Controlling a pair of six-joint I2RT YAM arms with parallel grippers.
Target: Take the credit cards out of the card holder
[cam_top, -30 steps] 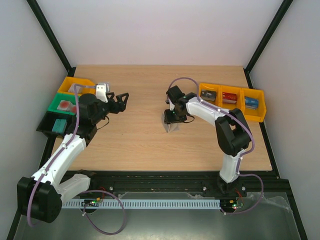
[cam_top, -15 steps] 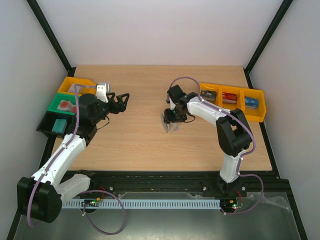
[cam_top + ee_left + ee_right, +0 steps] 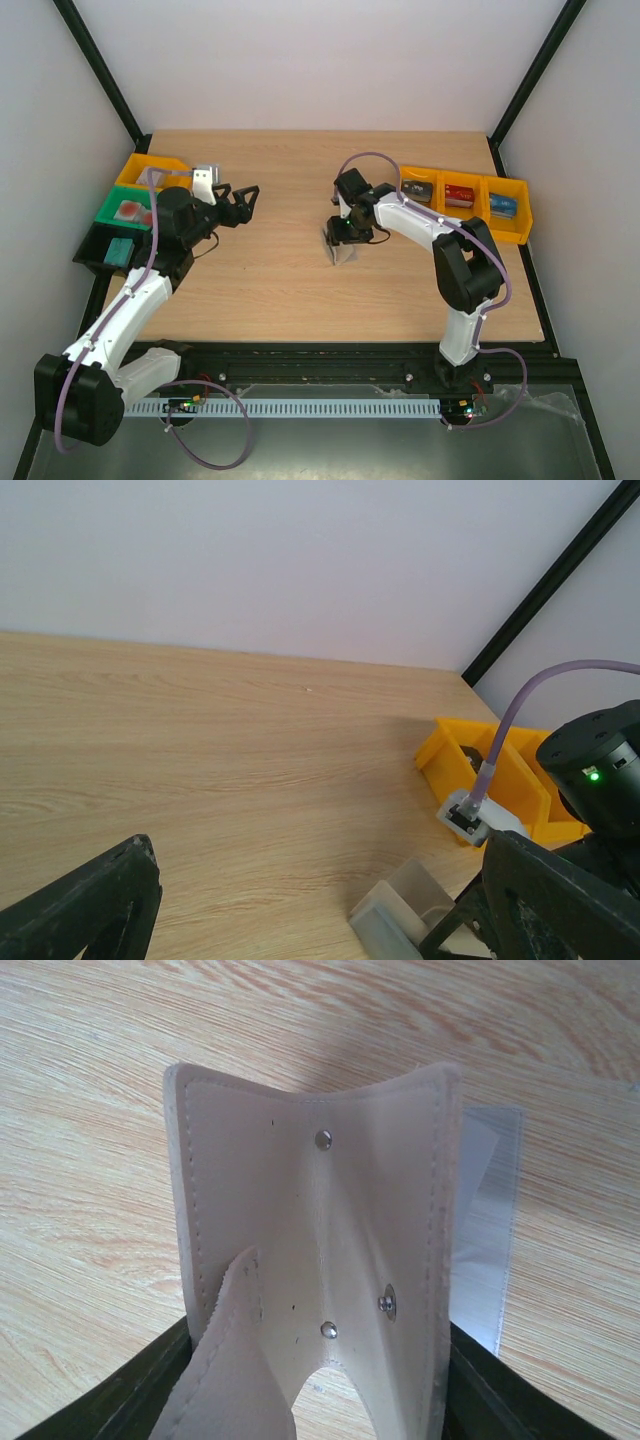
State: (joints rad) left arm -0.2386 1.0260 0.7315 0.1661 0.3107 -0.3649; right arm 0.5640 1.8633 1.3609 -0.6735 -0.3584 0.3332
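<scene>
Card holder (image 3: 320, 1260) upright mid-table (image 3: 280, 290), pale side toward wrist camera, snap tab hanging loose. Pinched edge to edge in right gripper (image 3: 343, 240), jaws partly apart. Left gripper (image 3: 243, 203) spread wide, empty, hovering near yellow bin (image 3: 150, 168).

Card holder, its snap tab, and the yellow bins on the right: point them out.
card holder (image 3: 330, 1210), right wrist view, middle of beige panel
snap tab (image 3: 235, 1360), right wrist view, curled flap
yellow bins (image 3: 508, 231), top external view, front wall of rightmost bin
</scene>
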